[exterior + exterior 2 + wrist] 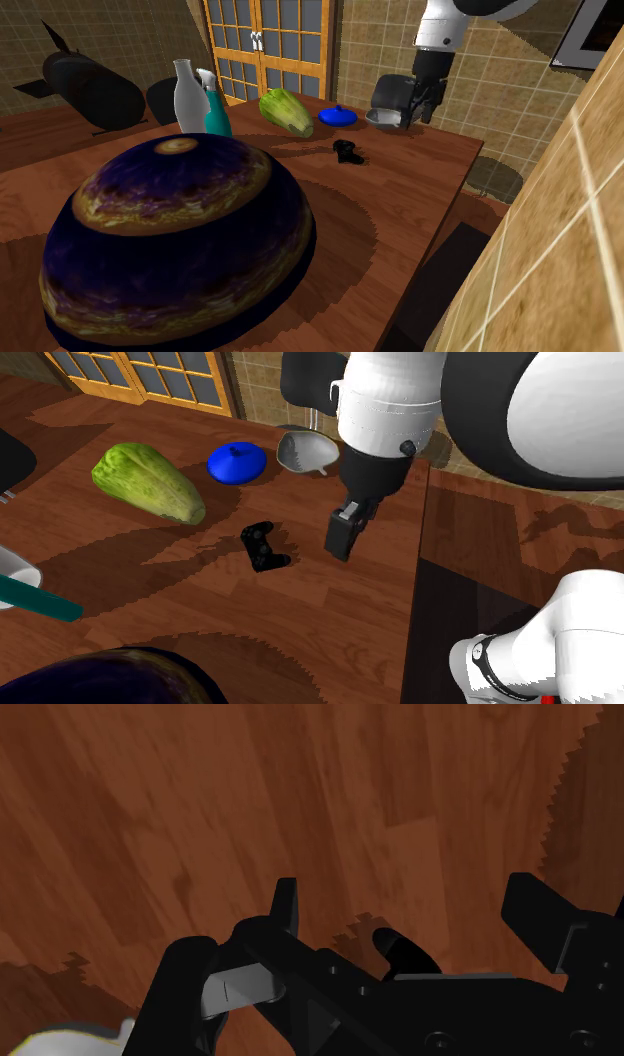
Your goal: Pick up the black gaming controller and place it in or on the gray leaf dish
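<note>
The black gaming controller (347,152) (264,546) lies flat on the wooden table (400,200). Behind it, near the table's far edge, stands the gray leaf dish (383,118) (303,452) with nothing in it. My gripper (420,108) (342,540) hangs above the table, to the second exterior view's right of the controller and apart from it. In the wrist view the gripper (410,914) is open, its black fingers (285,909) stand apart over bare wood and nothing is between them.
A blue lidded object (338,116) (236,462) and a green cabbage (286,110) (148,482) sit beside the dish. A white bottle (187,95) and a teal spray bottle (216,112) stand further along. A large dark purple dome (180,240) takes up the near table.
</note>
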